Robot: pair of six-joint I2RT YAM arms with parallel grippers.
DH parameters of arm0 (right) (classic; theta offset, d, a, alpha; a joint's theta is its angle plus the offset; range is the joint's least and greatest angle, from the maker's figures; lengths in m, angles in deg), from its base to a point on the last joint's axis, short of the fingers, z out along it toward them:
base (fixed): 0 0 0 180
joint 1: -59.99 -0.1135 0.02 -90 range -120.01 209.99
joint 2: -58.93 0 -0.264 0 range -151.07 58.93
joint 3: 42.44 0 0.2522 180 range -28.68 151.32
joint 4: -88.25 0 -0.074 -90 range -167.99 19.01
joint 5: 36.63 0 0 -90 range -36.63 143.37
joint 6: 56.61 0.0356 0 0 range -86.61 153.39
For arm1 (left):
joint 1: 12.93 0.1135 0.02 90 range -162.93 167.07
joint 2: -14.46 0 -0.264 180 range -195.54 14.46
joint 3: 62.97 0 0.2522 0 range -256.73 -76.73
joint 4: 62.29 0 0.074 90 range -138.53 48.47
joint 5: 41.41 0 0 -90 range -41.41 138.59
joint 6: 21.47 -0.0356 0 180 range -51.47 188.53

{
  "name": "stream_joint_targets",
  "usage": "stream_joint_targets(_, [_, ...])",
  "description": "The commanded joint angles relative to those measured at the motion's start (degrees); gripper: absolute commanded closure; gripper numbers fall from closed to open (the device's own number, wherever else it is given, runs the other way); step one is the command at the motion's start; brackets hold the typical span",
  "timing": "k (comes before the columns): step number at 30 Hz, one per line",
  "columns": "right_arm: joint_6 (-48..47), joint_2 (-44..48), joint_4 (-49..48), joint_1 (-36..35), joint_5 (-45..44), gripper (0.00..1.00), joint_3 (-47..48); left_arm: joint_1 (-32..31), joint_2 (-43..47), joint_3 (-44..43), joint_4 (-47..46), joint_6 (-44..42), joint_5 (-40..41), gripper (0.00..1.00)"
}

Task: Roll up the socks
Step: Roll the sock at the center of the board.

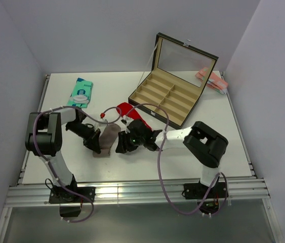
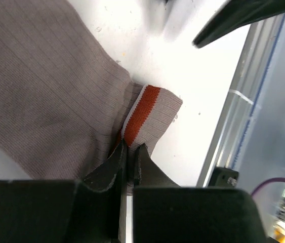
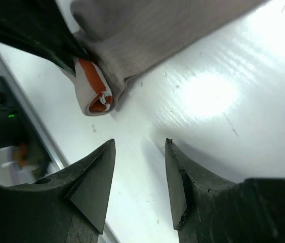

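While the left gripper [image 2: 130, 152] pinches the folded orange-and-white striped cuff [image 2: 145, 114] of a grey-brown ribbed fabric sock [image 2: 41, 91], jaws pressed together on the cloth, the right gripper [image 3: 140, 144] hovers just beside that cuff, jaws spread and empty; this sock lies on the white table [image 1: 233, 147] between the arms, with a bright red fabric sock [image 1: 126, 108] just behind it, near an open black compartment box [image 1: 175, 96]

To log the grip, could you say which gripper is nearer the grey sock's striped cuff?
Left. The left gripper pinches the cuff; the right gripper hangs open beside it.
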Motion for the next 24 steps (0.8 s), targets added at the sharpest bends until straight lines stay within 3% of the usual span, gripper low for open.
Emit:
stream_joint_targets(1, [-8.2, 5.8, -2.6, -4.2, -13.3, 0.48, -0.8, 0.3, -5.0, -1.1, -3.7, -2.3, 9.9, 1.0])
stream_joint_targets(7, [-22.8, 7.8, -2.4, -13.9, -27.8, 0.45, 2.0, 0.3, -8.1, -4.6, -2.9, 2.3, 12.7, 1.0])
stream_joint_targets(16, [-37.1, 2.1, -2.5, -20.2, -33.5, 0.43, 7.6, 0.2, -12.0, -5.9, -3.9, 5.8, 15.4, 1.0])
stream_joint_targets(24, [-43.8, -4.9, 0.4, -22.2, -36.3, 0.42, 12.8, -0.5, -13.4, -6.5, -5.0, 7.8, 16.7, 1.0])
